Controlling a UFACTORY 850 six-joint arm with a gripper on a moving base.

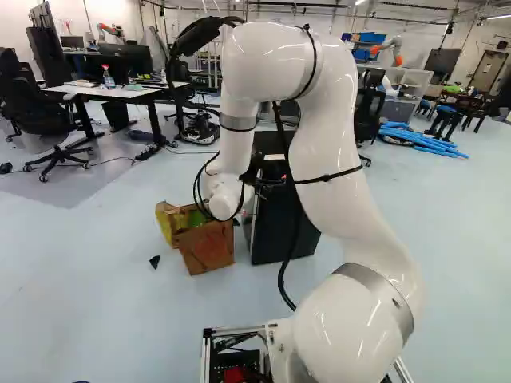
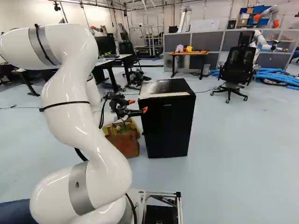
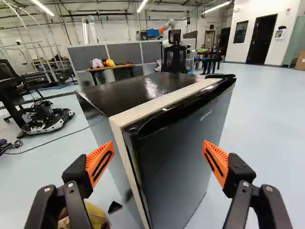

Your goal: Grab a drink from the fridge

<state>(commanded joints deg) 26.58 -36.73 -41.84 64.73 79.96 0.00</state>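
Gripper (image 2: 138, 106) wide open, orange pads (image 3: 101, 163) well apart, nr blk fridge (image 2: 168, 128)

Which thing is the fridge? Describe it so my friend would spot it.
Find the big white arm in the right base view. Just right of it stands the fridge, an upright black cabinet. Unlike the lower, open-topped brown container beside it, it has a pale strip along its top front edge.
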